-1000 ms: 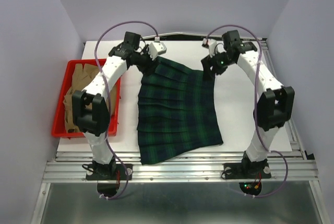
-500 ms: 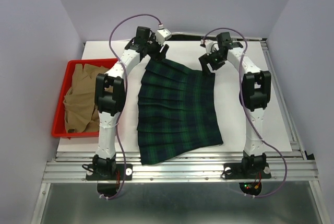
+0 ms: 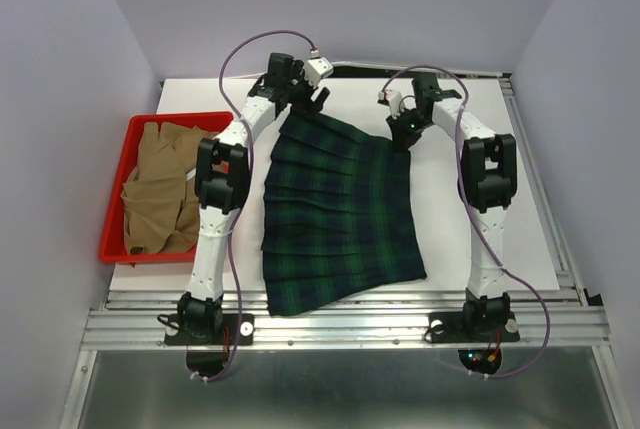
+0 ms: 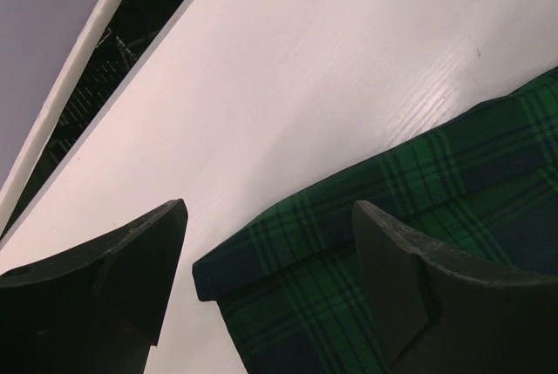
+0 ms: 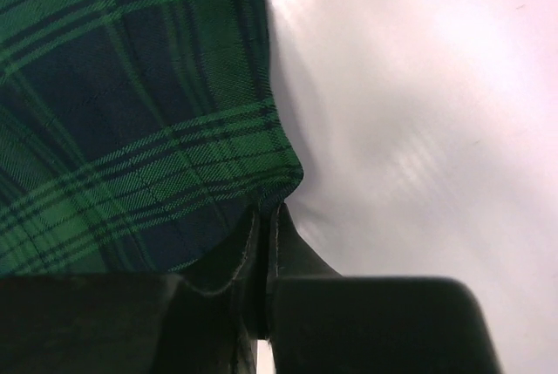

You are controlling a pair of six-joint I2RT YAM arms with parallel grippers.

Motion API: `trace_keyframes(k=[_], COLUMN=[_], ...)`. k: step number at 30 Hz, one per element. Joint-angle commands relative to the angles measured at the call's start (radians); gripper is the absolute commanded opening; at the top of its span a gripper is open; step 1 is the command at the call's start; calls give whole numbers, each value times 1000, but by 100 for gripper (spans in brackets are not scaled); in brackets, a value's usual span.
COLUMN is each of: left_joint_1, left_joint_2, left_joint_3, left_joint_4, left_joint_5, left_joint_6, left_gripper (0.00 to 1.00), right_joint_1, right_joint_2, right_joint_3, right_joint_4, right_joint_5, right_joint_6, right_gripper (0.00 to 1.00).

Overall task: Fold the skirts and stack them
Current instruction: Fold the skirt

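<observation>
A dark green plaid skirt lies spread flat on the white table, waistband toward the right. My left gripper hovers open over the skirt's far left corner; in the left wrist view that corner lies between and below the fingertips of the left gripper, apart from them. My right gripper is at the skirt's far right corner. In the right wrist view the right gripper is shut, with the edge of the skirt's corner pinched at its tips.
A red tray stands at the table's left edge and holds a crumpled tan garment. A dark gap runs along the table's back edge, just beyond the left gripper. White walls close in both sides.
The left arm has stretched farther back and its jaws have widened over the skirt's corner. The right gripper has gone from open to shut on the far right corner.
</observation>
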Motion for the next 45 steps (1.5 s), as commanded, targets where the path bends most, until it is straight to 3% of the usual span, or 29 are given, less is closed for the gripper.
trace_keyframes(k=[1,5,13,21,24,28,33,41,45], left_joint_1=[7,27,113,165,162,139,66,-65,-97], left_joint_2=[-8,-61,-365,-654,-708,-741,-706,-652,-655], left_joint_3=[65,2,-325,-600,-669,-784,-780,-834,-887], left_joint_4=[36,46,109,-90,-170,-151,-109,-20,-54], left_joint_5=[22,54,103,151,169,165,133,76,50], left_joint_6=[47,26,-12,300,424,558,716,963,1064], left_gripper=[89,89,89,89,90,95,96,98,98], right_joint_1=[48,127,298,461,472,490,524,533,533], right_joint_2=[-175,-348,-615,-864,-895,-899,-875,-840,-832], right_joint_3=[-164,-336,-583,-998,-1098,-1223,-1309,-1280,-1255], right_joint_4=[121,209,338,387,450,551,671,668,646], right_joint_5=[-3,64,232,313,328,360,393,397,390], right_joint_6=[-99,-186,-346,-499,-539,-590,-627,-591,-565], right_gripper=[1,1,1,1,1,1,1,1,1])
